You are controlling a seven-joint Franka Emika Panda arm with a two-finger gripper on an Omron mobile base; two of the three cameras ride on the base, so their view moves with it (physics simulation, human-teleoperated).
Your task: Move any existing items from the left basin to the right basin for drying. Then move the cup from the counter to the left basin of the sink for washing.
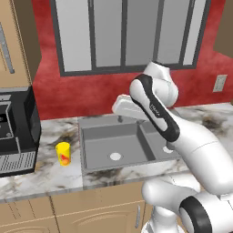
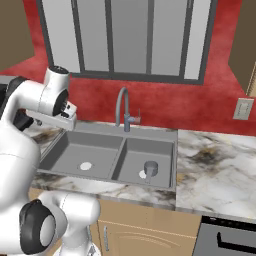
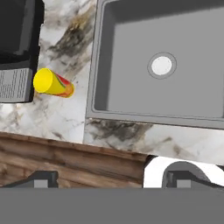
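Left base view. The cup: small yellow tumbler with a red-orange mark, upright on the counter, just left of the sink and beside a dark appliance. The left basin: wide, grey, with a round white drain disc and nothing else lying in it. The arm rises from the lower right and crosses above the sink.

Right base view. The right basin: narrow, grey, with a small grey cylindrical item standing on its floor near the drain. The left basin is bare apart from its drain disc. A gooseneck faucet stands at the back rim between the basins. The first step of the task reads as done; the cup is not yet moved.

Hand view. The gripper: jaws spread wide, holding nothing, poised over the counter's front edge. The cup lies upper left of the tips, well apart from them, on the marble between the appliance and the sink's left wall.

Handling estimate. The cup looks light, rigid and smooth-walled, so likely slippery and easy to tip if nudged. Best hold: across the side wall about mid-height, fingers on opposite sides, closing squarely.
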